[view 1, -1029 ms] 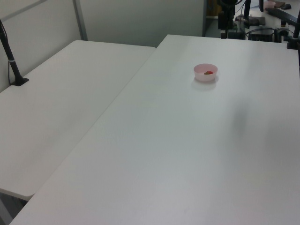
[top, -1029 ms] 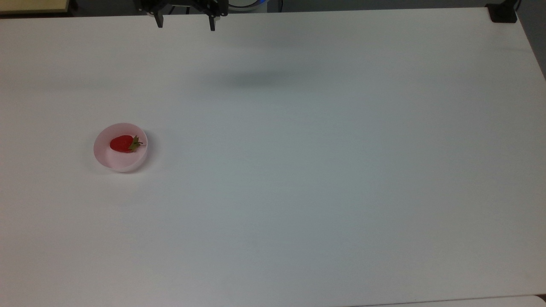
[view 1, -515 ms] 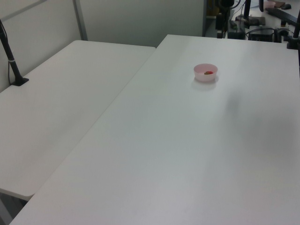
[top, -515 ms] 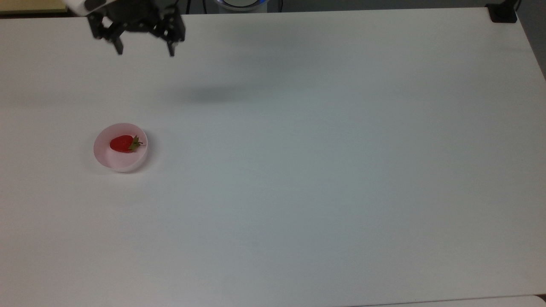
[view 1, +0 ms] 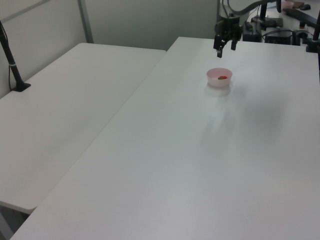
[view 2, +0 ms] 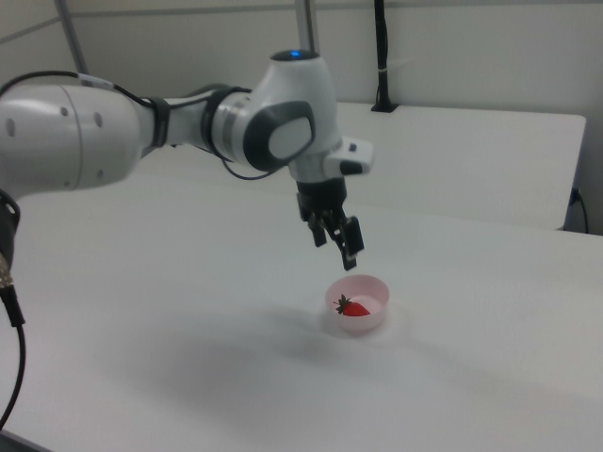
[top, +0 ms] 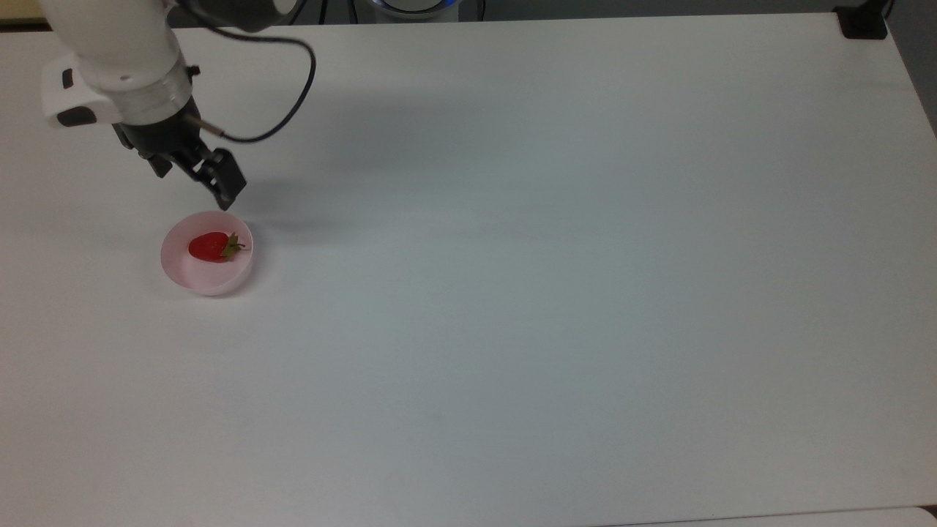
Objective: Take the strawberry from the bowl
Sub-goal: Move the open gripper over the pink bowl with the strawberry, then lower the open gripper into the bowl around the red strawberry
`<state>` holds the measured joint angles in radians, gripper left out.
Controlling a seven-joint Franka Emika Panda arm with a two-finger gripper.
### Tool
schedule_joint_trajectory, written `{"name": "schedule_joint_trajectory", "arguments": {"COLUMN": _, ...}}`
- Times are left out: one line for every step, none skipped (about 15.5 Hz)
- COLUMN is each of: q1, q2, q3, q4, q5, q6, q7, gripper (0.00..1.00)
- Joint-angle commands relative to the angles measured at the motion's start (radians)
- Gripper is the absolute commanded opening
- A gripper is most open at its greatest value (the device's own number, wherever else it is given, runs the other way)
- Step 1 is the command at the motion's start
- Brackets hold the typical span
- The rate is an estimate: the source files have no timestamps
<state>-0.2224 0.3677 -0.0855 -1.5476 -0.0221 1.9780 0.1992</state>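
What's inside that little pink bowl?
One red strawberry with a green leafy cap lies in the pink bowl. The rest of the bowl's floor looks bare in the top view; the patch beneath the berry is covered. The end effector hangs above, not touching it.

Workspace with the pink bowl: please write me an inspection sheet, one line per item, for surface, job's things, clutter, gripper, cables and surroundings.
Surface: plain white table, bare apart from the job's things.
Job's things: small glossy red strawberry with green leafy cap lies inside the small round pale pink plastic bowl; cap points to the top view's right.
Clutter: nothing seen.
Gripper: black two-finger gripper hangs above the bowl, fingers apart, holding nothing, touching neither the bowl nor the strawberry.
Cables: thin black cable loops from the arm's wrist above the table.
Surroundings: second white table adjoins on the left view's left; black post stands on it.
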Motion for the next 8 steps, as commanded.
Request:
{"name": "schedule_joint_trajectory", "arguments": {"q1": -0.018, "q2": 0.004, "q3": 0.0, "q4": -0.014, "q5": 0.033, "q6": 0.01, "q7": 0.276, "gripper": 0.97}}
{"name": "schedule_joint_trajectory", "arguments": {"q1": -0.021, "q2": 0.011, "q3": 0.0, "q4": -0.014, "q5": 0.033, "q6": 0.012, "q7": 0.326, "gripper": 0.92}}
{"name": "schedule_joint_trajectory", "arguments": {"q1": -0.025, "q2": 0.042, "q3": 0.0, "q4": -0.014, "q5": 0.034, "q6": 0.013, "q7": 0.382, "gripper": 0.87}}
{"name": "schedule_joint_trajectory", "arguments": {"q1": -0.028, "q2": 0.054, "q3": 0.0, "q4": -0.014, "q5": 0.036, "q6": 0.021, "q7": 0.405, "gripper": 0.85}}
{"name": "schedule_joint_trajectory", "arguments": {"q1": -0.029, "q2": 0.068, "q3": 0.0, "q4": -0.022, "q5": 0.036, "q6": 0.033, "q7": 0.428, "gripper": 0.87}}
{"name": "schedule_joint_trajectory", "arguments": {"q1": -0.031, "q2": 0.074, "q3": 0.0, "q4": -0.034, "q5": 0.036, "q6": 0.05, "q7": 0.456, "gripper": 0.87}}
{"name": "schedule_joint_trajectory", "arguments": {"q1": -0.031, "q2": 0.079, "q3": 0.0, "q4": -0.045, "q5": 0.036, "q6": 0.079, "q7": 0.473, "gripper": 0.87}}
{"name": "schedule_joint_trajectory", "arguments": {"q1": -0.031, "q2": 0.091, "q3": 0.0, "q4": -0.048, "q5": 0.036, "q6": 0.103, "q7": 0.485, "gripper": 0.86}}
